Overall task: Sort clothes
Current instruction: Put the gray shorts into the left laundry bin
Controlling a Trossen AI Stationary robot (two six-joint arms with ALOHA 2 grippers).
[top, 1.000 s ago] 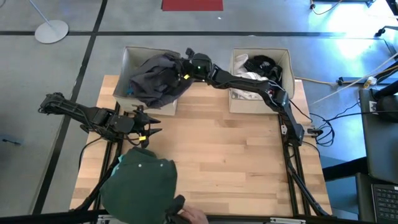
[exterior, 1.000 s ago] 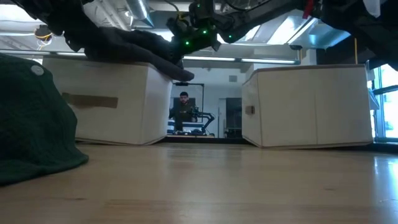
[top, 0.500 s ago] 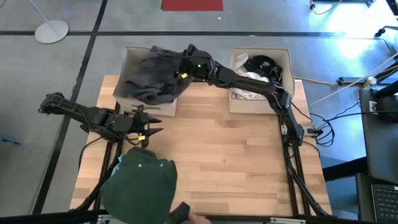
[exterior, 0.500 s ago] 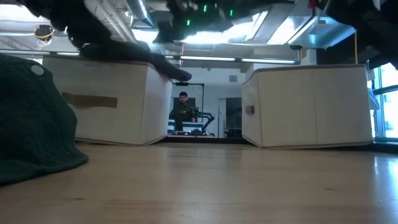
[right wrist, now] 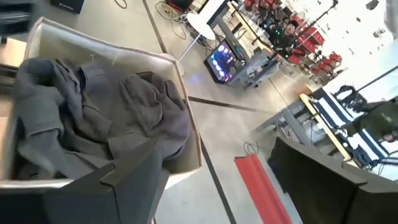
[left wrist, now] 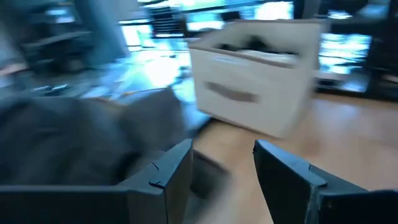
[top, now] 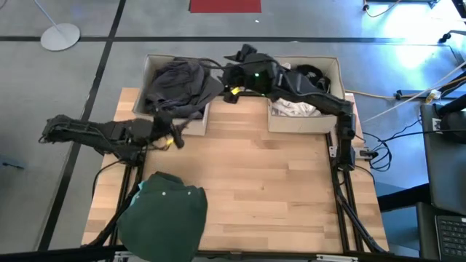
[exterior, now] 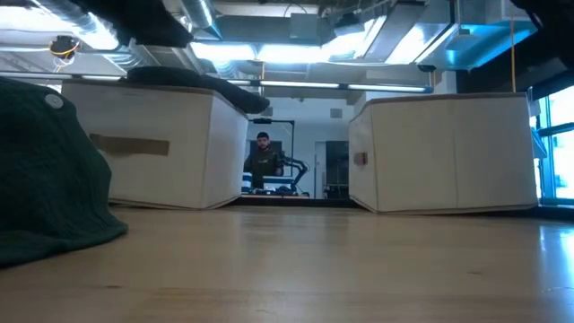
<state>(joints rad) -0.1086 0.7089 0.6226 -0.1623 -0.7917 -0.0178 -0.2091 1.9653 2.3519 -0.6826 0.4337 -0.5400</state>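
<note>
a: where's the dark grey garment [top: 178, 86]?
b: heaped in the left box [top: 150, 69], one edge draped over its front rim.
a: and your right gripper [top: 237, 64]?
b: arm reaching across between the boxes, jaws apart, empty.
a: left gripper [top: 169, 131]?
b: raised by that box's front, jaws apart. green garment [top: 164, 218] lies at the table [top: 277, 189] edge.
</note>
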